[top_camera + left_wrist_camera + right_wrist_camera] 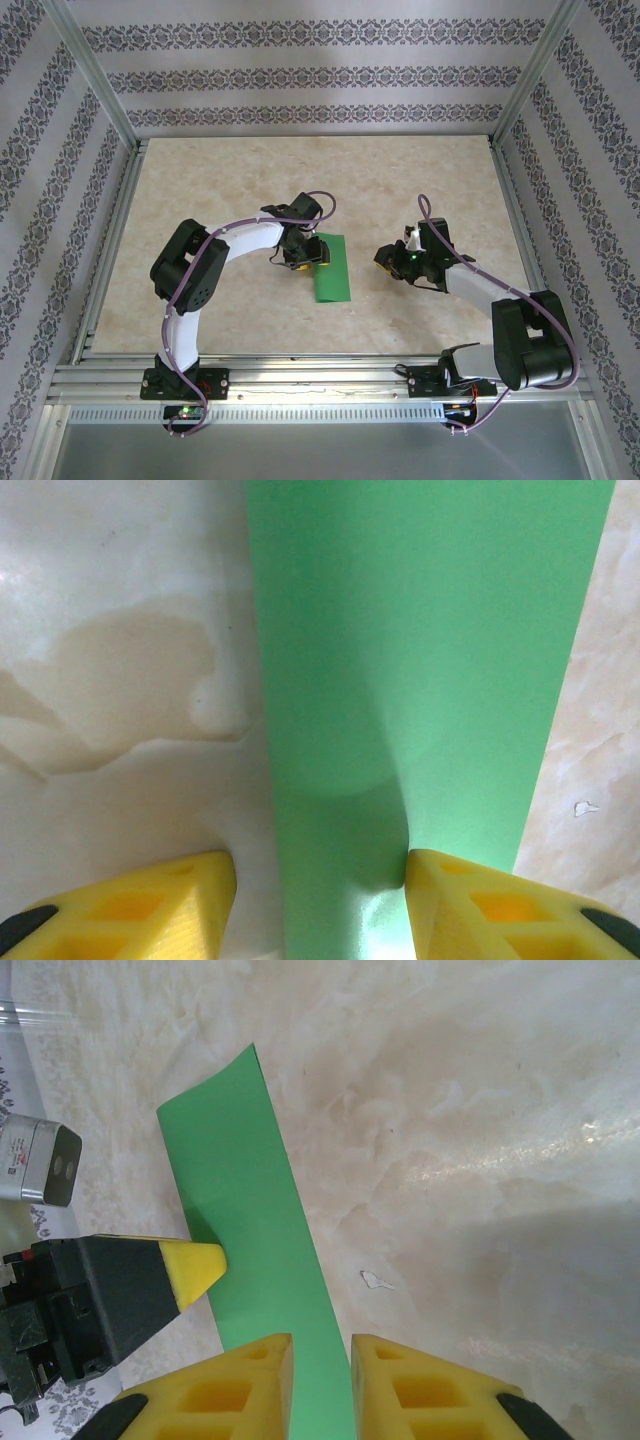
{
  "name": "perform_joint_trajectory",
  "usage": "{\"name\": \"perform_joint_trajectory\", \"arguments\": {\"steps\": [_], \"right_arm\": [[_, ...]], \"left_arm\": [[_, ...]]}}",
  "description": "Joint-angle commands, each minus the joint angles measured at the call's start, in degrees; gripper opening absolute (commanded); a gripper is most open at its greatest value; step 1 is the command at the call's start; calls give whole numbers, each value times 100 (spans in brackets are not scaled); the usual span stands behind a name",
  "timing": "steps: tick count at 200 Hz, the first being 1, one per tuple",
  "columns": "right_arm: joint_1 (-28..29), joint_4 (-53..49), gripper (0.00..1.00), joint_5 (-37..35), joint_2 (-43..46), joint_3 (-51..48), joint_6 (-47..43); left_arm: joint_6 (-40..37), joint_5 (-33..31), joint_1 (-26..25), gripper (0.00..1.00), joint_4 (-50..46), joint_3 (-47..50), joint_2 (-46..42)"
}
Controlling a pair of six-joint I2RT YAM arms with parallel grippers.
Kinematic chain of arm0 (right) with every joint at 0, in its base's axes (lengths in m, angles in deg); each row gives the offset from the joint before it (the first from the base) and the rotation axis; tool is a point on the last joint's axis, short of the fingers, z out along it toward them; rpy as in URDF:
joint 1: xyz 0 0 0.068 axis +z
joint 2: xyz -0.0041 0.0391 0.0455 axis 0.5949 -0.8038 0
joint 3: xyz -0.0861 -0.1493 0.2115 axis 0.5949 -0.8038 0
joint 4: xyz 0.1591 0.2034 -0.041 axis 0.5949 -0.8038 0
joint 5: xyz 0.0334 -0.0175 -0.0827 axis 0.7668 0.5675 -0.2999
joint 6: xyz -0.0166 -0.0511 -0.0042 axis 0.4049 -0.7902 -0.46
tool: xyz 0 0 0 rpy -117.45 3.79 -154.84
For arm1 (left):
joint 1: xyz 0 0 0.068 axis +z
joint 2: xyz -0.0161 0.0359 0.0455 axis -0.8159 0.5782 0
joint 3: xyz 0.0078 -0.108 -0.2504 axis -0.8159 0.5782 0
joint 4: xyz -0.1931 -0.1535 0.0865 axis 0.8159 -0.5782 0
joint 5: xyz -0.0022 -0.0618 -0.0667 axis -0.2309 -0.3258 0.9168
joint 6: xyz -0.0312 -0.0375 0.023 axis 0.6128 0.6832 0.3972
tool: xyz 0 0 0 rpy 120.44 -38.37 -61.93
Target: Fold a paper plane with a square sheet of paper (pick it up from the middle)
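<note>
Two grippers, nothing clamped: left gripper (320, 880) wide apart astride green paper (420, 660) edge on counter (120, 780); right gripper (320, 1360) barely apart, nearby.

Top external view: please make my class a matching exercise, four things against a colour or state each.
Things:
1 sheet of paper
2 left gripper
3 right gripper
4 table

Descriptions:
A beige, marbled
B jaws wide apart, at the paper
C bright green
D jaws nearly together, off to the paper's right

Pairs: 1-C, 2-B, 3-D, 4-A
</note>
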Motion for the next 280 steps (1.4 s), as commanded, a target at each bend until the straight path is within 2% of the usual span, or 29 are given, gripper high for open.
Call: {"name": "perform_joint_trajectory", "arguments": {"steps": [1, 105, 280], "right_arm": [[-27, 60, 23, 145, -58, -75, -18], [-20, 34, 24, 140, -42, -53, -6], [-20, 60, 24, 179, -94, -75, 2]], "left_arm": [[41, -440, -70, 50, -189, 58, 389], [-31, -617, -114, 52, -445, -83, 530], [44, -721, -123, 49, -260, 31, 461]]}}
